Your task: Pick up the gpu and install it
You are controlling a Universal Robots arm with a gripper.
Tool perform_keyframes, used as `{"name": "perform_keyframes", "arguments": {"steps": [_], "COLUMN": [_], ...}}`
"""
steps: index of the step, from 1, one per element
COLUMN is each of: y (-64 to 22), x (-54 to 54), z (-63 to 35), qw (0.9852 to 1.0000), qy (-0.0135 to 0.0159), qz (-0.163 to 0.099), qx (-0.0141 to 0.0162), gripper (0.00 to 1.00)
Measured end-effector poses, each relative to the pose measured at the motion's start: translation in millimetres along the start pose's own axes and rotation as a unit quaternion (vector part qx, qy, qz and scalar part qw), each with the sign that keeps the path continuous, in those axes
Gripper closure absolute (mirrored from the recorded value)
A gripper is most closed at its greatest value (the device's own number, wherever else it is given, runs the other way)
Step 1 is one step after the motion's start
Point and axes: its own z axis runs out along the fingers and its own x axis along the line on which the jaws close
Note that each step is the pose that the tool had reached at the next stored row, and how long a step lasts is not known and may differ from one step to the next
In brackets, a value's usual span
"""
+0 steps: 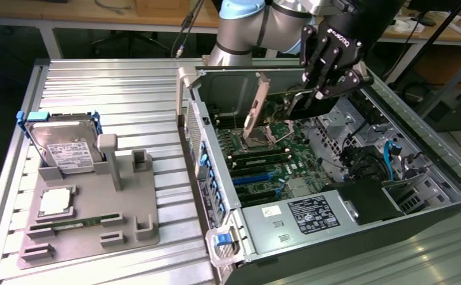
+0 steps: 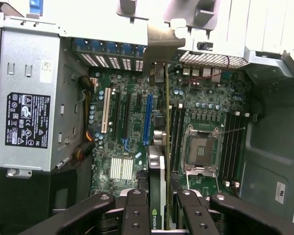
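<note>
- Black fingers (image 2: 137, 215) of the claw (image 2: 159, 213) fill the bottom of the wrist frame, closed narrow on the top edge of the gpu (image 2: 159, 171), which runs edge-on up the middle of that frame.
- Its silver bracket (image 2: 162, 46) shows at top centre of the wrist frame, against the rear wall of the case (image 2: 264, 161).
- Seen from outside, the claw (image 1: 325, 83) hangs at upper centre-right over the open case (image 1: 444, 172), and the gpu (image 1: 256, 107) stands on edge, somewhat tilted, just inside the case's upper left part.
- Below the card lies the motherboard (image 2: 132, 147) with a blue slot (image 2: 148, 120) and a white slot (image 2: 107, 112); the CPU socket (image 2: 202, 149) sits to the right of centre.
- Pick-up looks done; the install step is in hand, with the card carried above the board and not yet seated, as far as I can judge.
- Whether its lower edge touches any slot cannot be told.
- Seating would call for lining the card's edge connector with a slot and the bracket with its rear opening, then a straight push down.
- At the left of the exterior frame, a grey holder (image 1: 88, 219) on the surface (image 1: 119, 89) carries a hard drive (image 1: 64, 142), a chip (image 1: 56, 202) and a memory stick (image 1: 76, 224), well apart from the case.
</note>
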Motion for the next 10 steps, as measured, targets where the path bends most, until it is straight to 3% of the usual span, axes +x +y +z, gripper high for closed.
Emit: {"name": "perform_keyframes", "arguments": {"steps": [10], "y": [1.8], "x": [-0.1], "z": [2.7], "qw": [1.0000], "qy": [0.0000], "qz": [0.000], "qx": [0.0001], "gripper": [0.73]}}
